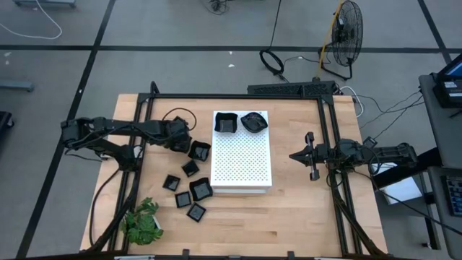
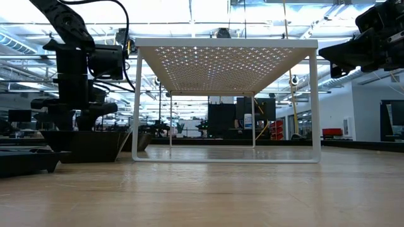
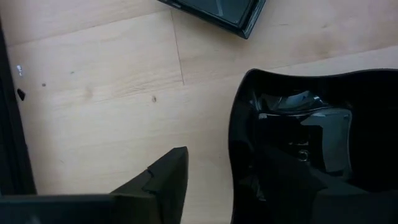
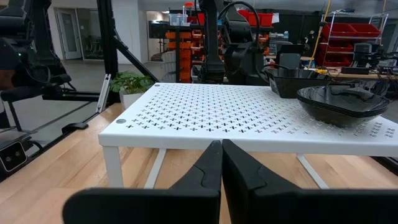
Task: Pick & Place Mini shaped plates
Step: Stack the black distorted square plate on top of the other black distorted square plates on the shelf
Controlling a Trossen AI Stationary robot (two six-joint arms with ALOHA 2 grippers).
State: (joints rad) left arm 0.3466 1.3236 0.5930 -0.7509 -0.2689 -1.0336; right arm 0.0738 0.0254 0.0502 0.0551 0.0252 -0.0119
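Several glossy black mini plates lie on the wooden table left of the white perforated board. A square one and a rounded one rest on the board's far end; both also show in the right wrist view, the rounded one nearer. My left gripper is open and points down over the rim of the dish nearest the board. My right gripper is shut and hovers level, right of the board, its fingers pointing at it. My left gripper comes from above at the dish's rim. Its outer finger stands clear of the rim over bare wood. The other finger is lost against the dish's black inside, so I cannot tell whether it touches.
The board stands on thin white legs with open room beneath. A small green plant sits at the table's near left corner. A black cable loop lies by the left arm, and black frame rails edge the table.
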